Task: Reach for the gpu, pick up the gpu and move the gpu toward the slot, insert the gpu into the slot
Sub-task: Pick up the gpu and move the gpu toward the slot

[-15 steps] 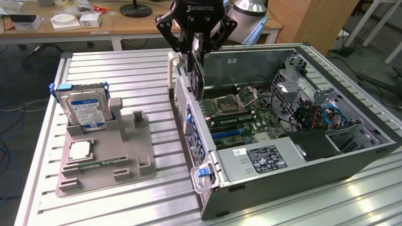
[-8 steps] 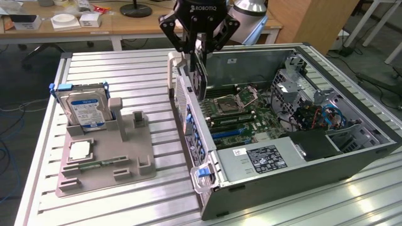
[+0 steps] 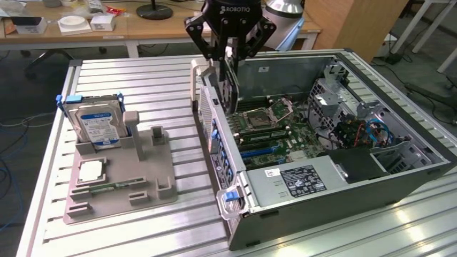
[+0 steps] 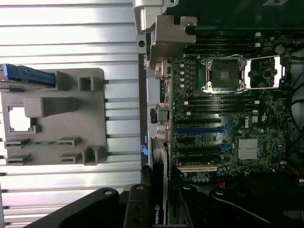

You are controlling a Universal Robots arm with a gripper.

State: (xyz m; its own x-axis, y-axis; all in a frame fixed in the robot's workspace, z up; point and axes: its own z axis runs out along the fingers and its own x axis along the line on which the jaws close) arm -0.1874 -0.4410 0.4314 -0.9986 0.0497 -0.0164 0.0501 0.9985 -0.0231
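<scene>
Black two-fingered pincer (image 3: 230, 53) is up over the open computer case (image 3: 400, 176), which lies on its side on the ribbed aluminium tabletop (image 3: 143, 80).

Pincer clenched on the gpu (image 3: 228, 88), a thin, flat, dark circuit card. The card hangs on edge straight down from between the fingers, its lower end level with the case's back wall, just inside it. In the wrist view a green logo shows on the card close by the fingers.

The slot (image 4: 199, 129), a long narrow blue plastic strip on the green motherboard (image 3: 286, 128), lies below and apart from the card. Card not seated.

Well apart, toward the exterior view's left: grey moulded holder (image 3: 121, 182) carrying a silver hard drive with a blue-white label (image 3: 96, 123), standing upright.
</scene>
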